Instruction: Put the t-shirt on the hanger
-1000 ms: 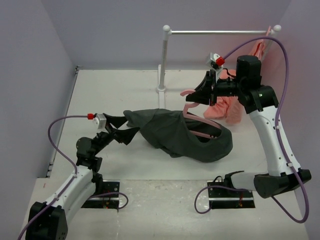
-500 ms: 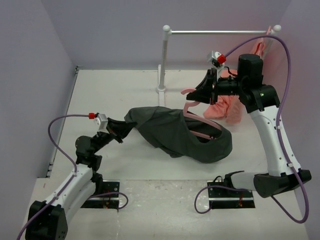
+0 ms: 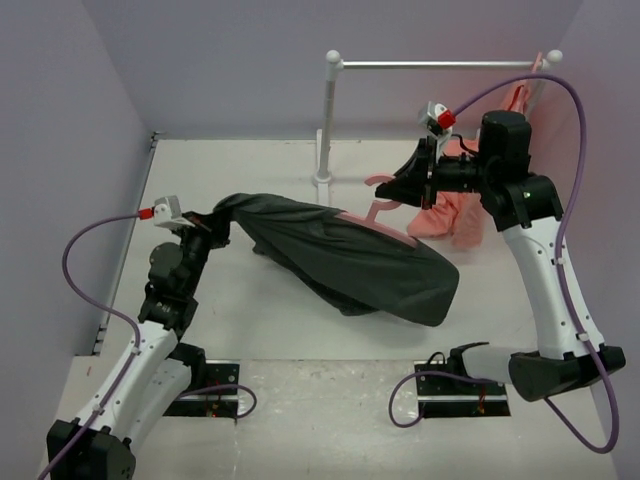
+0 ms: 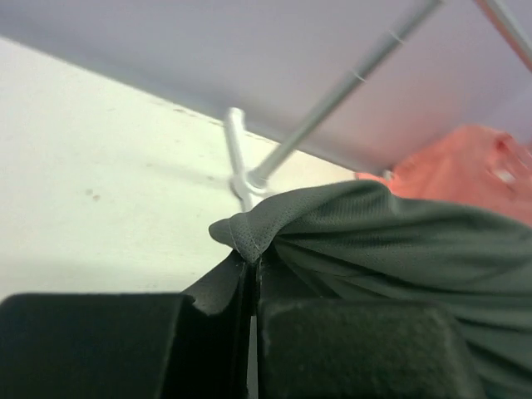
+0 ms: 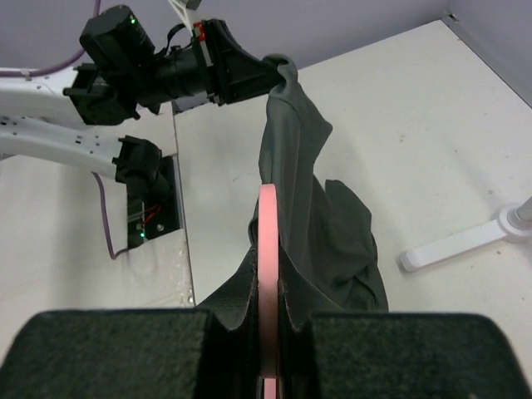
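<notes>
The dark grey t-shirt [image 3: 350, 255] lies stretched across the table's middle, draped over most of the pink hanger [image 3: 352, 215]. My left gripper [image 3: 218, 222] is shut on a bunched edge of the t-shirt [image 4: 366, 229], lifting it at the left end. In the left wrist view the cloth is pinched between the gripper's fingertips [image 4: 251, 259]. My right gripper [image 3: 402, 190] is shut on the hanger near its hook and holds it above the table. In the right wrist view the hanger [image 5: 268, 241] stands edge-on in the right gripper [image 5: 268, 278], with the t-shirt [image 5: 312, 208] running from it to the left gripper [image 5: 258, 73].
A white clothes rack stands at the back, with its post [image 3: 325, 120] and top bar [image 3: 440, 65]. A salmon-pink garment [image 3: 450, 215] hangs from the bar's right end, just behind my right gripper. Walls close in the left and right sides.
My left gripper has shut on the t-shirt's edge and pulled it left and back, stretching the cloth out. The right gripper with the hanger has barely moved.
</notes>
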Robot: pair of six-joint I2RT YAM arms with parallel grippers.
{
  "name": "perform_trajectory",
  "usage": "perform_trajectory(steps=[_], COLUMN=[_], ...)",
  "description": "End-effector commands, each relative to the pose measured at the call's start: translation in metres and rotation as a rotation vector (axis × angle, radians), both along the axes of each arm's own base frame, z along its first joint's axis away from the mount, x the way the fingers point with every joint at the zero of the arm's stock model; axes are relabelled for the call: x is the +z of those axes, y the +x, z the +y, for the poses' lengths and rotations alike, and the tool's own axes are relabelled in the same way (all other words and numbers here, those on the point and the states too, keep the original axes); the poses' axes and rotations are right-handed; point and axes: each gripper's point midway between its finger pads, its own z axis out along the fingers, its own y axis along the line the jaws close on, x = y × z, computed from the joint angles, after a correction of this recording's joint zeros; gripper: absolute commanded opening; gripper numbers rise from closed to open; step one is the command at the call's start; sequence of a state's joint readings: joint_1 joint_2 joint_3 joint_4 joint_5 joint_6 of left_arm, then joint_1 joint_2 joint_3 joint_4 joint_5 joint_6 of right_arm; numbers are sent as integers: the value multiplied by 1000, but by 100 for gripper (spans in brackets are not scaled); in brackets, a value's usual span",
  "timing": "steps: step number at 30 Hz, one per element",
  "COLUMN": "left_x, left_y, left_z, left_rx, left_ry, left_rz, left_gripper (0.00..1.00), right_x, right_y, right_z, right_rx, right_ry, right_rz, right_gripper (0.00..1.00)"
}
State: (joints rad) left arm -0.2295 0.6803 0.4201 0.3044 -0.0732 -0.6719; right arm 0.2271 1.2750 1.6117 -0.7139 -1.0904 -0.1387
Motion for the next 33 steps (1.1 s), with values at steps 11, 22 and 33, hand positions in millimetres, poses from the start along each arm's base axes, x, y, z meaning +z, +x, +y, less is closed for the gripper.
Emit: perform_trajectory(steps=[11, 22, 33], left_x=[47, 160, 127], left_y=[-1, -103, -118], left_z=[-40, -226, -268], left_rx=[-234, -1176, -1431], left_ry=[-5, 448, 437], left_rz=[-53, -363, -311], left_gripper=[87, 61, 40], right_x=[-12, 34, 52], right_y=[13, 4, -39], right_z=[-4, 40, 42], right_rx=[-73, 65, 223], right_ry=[1, 12, 65], right_rz=[-101, -214, -273], right_gripper=[0, 0, 0])
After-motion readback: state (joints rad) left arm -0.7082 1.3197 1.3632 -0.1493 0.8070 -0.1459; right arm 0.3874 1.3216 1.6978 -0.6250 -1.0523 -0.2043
